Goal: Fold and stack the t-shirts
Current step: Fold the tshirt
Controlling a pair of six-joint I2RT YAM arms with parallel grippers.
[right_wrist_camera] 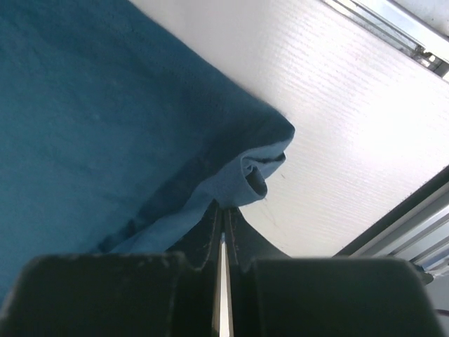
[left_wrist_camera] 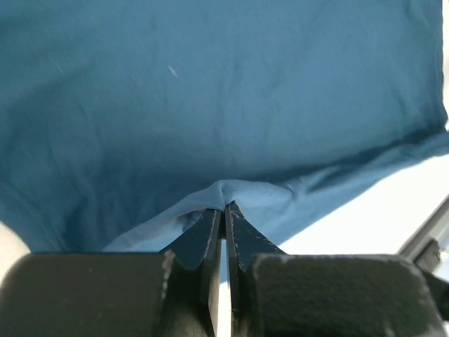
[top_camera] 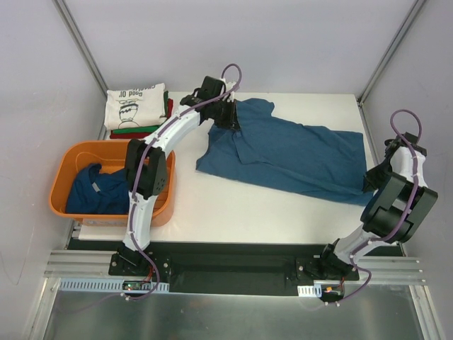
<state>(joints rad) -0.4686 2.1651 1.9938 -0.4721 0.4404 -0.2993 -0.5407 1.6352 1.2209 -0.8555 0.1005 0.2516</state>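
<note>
A dark blue t-shirt (top_camera: 290, 156) lies spread across the white table. My left gripper (top_camera: 228, 119) is shut on its far left edge; the left wrist view shows the jaws (left_wrist_camera: 225, 208) pinching a fold of blue cloth (left_wrist_camera: 210, 105). My right gripper (top_camera: 369, 180) is shut on the shirt's right end; the right wrist view shows the jaws (right_wrist_camera: 222, 209) pinching a curled hem (right_wrist_camera: 252, 175). A folded stack sits at the far left: a cream printed shirt (top_camera: 136, 104) on green (top_camera: 134, 129) and red (top_camera: 131, 134) ones. Another dark blue shirt (top_camera: 99, 190) lies crumpled in the tub.
An orange plastic tub (top_camera: 62, 185) stands at the table's left edge, beside the left arm. Bare white table (top_camera: 241, 212) lies in front of the spread shirt. Frame posts rise at the back corners, and the black mounting rail runs along the near edge.
</note>
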